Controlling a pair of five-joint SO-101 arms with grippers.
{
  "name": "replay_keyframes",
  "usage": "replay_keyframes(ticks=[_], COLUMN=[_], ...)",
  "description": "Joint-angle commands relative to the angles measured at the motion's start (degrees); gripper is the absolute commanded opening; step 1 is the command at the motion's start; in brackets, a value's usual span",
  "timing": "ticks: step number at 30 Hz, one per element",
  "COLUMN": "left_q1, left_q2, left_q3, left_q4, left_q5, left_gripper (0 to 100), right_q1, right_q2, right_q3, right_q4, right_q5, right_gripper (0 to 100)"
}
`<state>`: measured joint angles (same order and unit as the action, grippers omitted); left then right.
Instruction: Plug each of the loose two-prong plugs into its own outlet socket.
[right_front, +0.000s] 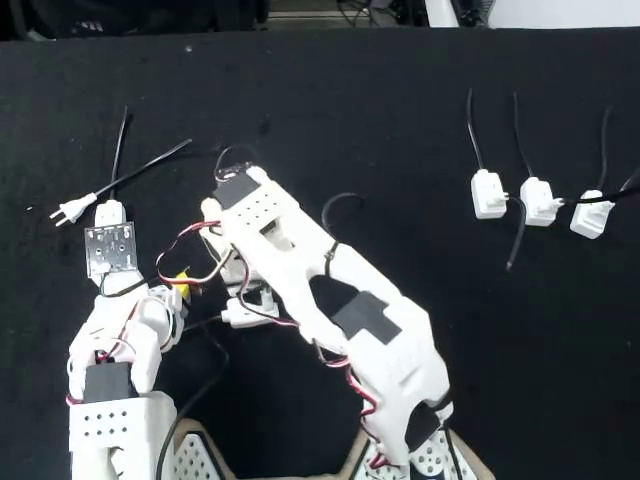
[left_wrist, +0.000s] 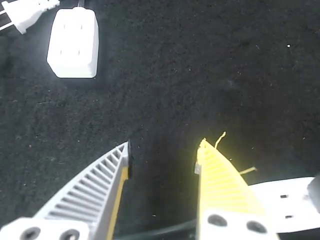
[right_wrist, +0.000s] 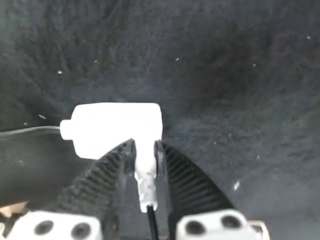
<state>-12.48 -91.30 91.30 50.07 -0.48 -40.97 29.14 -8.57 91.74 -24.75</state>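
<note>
On the black cloth table (right_front: 400, 120), the right gripper (right_wrist: 145, 146) clamped a plug (right_wrist: 146, 187) pointing lengthwise into its socket (right_wrist: 117, 127) (left gripper (left_wrist: 162, 155) gaped).

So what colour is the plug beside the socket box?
White two-prong plastic plug, clearest in the left wrist view.

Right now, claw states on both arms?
Left claw: open, holding nothing.
Right claw: closed on a plug that sits against a white socket.
</note>
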Motion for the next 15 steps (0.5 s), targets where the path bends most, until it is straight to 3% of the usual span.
replay_keyframes(ticks=[1,10,15], left_q1=[-0.84,-1.01,-6.64], left_q2=[-0.44,-0.44,-0.44], left_q3=[-1.10,-1.10,-2.95], left_q4=[-0.35,-0.35,-0.26], left_q5=[-0.44,-0.44,0.09], left_gripper=[22,22,22], right_q1=[-0.53,-0.70,-0.88], right_q2=[-0.04,-11.38,-18.77], right_q3=[6.11,7.69,10.24], right_q4=[-6.95,-7.21,-6.77], right_q5=[1.05,6.68,9.85], right_gripper=[1.1,1.1,1.2])
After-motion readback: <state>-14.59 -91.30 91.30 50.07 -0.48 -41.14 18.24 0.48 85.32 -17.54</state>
